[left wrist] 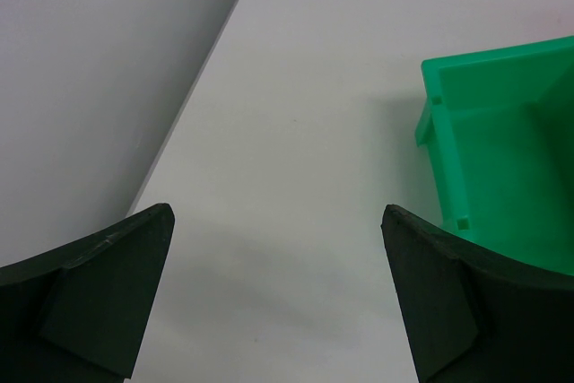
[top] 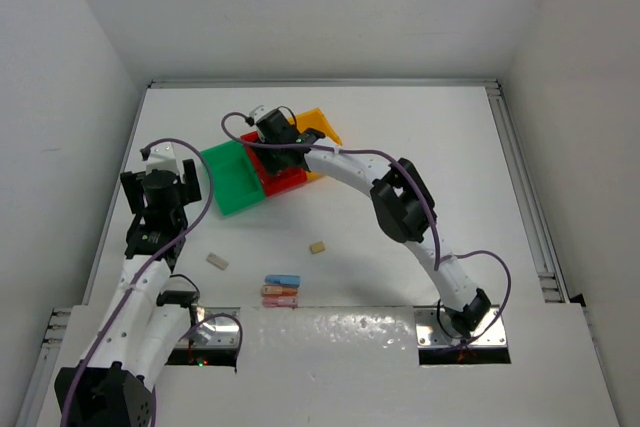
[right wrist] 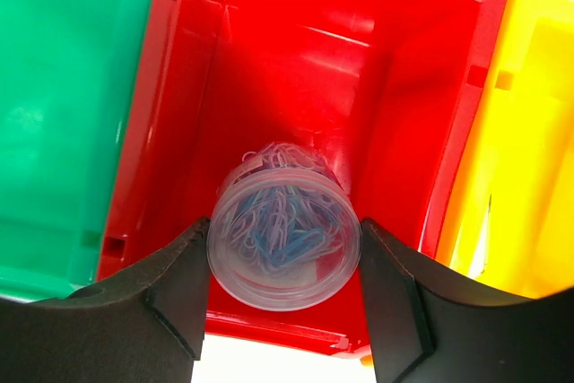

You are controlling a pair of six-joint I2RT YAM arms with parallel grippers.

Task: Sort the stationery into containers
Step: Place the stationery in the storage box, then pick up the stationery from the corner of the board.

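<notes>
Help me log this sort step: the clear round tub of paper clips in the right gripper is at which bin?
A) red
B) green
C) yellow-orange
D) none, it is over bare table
A: the right wrist view shows the tub of paper clips, clamped in the right gripper, framed by the walls of the red bin, with the green bin and yellow-orange bin off to either side.

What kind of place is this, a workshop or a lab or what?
Probably a robotics lab test cell: a white table boxed in by plain white walls, two arms bolted at its near edge, and the right end effector holding a tub of paper clips at a red bin.
</notes>
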